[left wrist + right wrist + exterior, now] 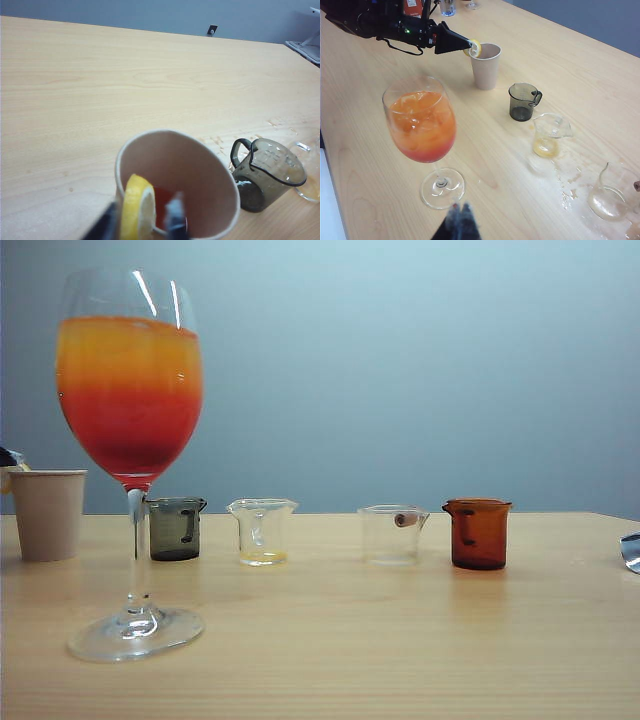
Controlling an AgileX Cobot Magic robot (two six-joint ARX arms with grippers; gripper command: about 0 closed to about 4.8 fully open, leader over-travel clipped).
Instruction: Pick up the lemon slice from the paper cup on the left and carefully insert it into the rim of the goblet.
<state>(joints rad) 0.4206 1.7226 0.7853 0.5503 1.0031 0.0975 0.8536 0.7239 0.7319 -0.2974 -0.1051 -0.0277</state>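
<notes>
The goblet [131,455] stands nearest in the exterior view, tall and thin-stemmed on a round foot, smooth clear glass holding orange over red, its rim bare; it will tip easily, I judge. Behind it sit the matte paper cup [48,514], a dark grey beaker [176,528], two clear beakers and an amber one on the pale wood-grain table [400,640]. The left gripper [141,220] is at the cup's rolled rim, its fingers either side of the lemon slice [138,207], thin, yellow-rinded, upright on edge; closing, though a firm hold I cannot tell. The right gripper [459,214] waits well above the table, fingers together and empty.
</notes>
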